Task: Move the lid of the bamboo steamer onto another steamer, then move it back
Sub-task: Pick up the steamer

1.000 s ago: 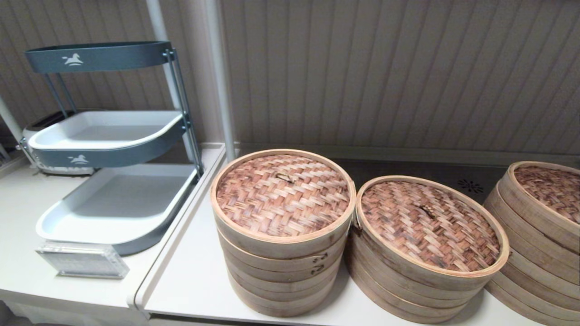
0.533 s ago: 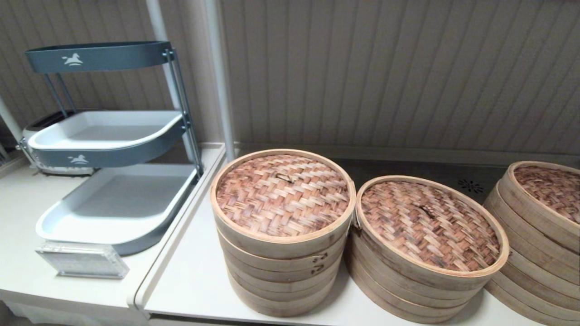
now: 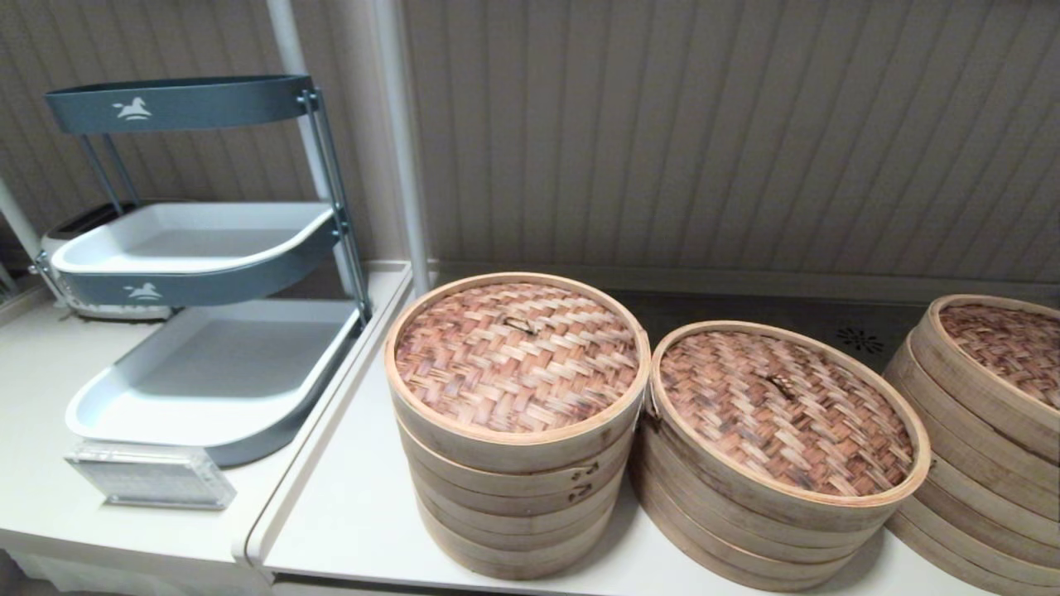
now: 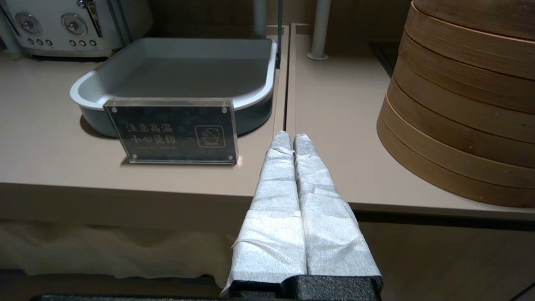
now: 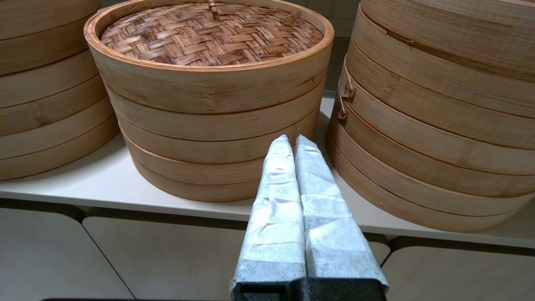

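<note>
Three bamboo steamers stand in a row on the counter, each under a reddish-brown woven lid. The bamboo steamer lid, with a small loop handle, covers the low wide middle steamer. That steamer shows about three rings, and its inside is hidden. No uncovered steamer is in view. My right gripper is shut and empty, low before the counter edge and facing the middle steamer. My left gripper is shut and empty at the counter edge, left of the left steamer stack. Neither arm shows in the head view.
The taller left stack and the right stack flank the middle steamer closely. A tiered grey tray rack, an acrylic sign and a toaster stand on the left. A pole rises behind.
</note>
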Robot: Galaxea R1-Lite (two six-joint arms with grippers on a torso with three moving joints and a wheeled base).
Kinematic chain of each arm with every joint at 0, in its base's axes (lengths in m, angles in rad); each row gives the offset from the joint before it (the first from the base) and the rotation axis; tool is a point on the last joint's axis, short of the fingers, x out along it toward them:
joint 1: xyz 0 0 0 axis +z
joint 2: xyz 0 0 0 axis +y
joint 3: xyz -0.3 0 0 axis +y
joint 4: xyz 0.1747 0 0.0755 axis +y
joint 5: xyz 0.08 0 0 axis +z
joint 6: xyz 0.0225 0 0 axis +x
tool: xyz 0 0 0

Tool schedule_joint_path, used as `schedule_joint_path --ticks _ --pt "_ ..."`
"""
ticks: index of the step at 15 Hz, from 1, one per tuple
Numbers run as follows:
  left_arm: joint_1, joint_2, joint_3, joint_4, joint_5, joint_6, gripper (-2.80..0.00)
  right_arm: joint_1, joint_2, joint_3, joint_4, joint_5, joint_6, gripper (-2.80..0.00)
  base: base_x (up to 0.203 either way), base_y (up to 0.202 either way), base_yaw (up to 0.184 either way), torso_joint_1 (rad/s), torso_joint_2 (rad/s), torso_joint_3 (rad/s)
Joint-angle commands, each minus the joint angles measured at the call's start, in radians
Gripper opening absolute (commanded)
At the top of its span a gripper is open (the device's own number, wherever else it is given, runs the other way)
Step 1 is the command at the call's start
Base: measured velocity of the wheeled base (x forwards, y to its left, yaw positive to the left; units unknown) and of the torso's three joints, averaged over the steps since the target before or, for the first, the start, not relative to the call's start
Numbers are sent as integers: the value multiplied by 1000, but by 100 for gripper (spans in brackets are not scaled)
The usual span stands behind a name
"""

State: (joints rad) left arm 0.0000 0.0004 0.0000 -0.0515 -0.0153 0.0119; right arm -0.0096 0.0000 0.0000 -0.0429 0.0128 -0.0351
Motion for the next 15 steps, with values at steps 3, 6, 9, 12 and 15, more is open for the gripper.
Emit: schedule_joint_path --ticks 3,6,9,12,15 --pt "0 0 28 -1 0 0 -280 0 2 26 -3 0 1 -280 0 0 0 0 0 0" --pt "0 0 28 -1 0 0 -280 0 2 26 -3 0 1 -280 0 0 0 0 0 0" --pt "0 0 28 -1 0 0 -280 0 2 26 -3 0 1 -280 0 0 0 0 0 0" --pt "0 0 28 -1 0 0 -280 0 2 26 -3 0 3 -280 0 0 0 0 0 0" --pt "0 0 28 -1 0 0 -280 0 2 26 -3 0 3 -280 0 0 0 0 0 0"
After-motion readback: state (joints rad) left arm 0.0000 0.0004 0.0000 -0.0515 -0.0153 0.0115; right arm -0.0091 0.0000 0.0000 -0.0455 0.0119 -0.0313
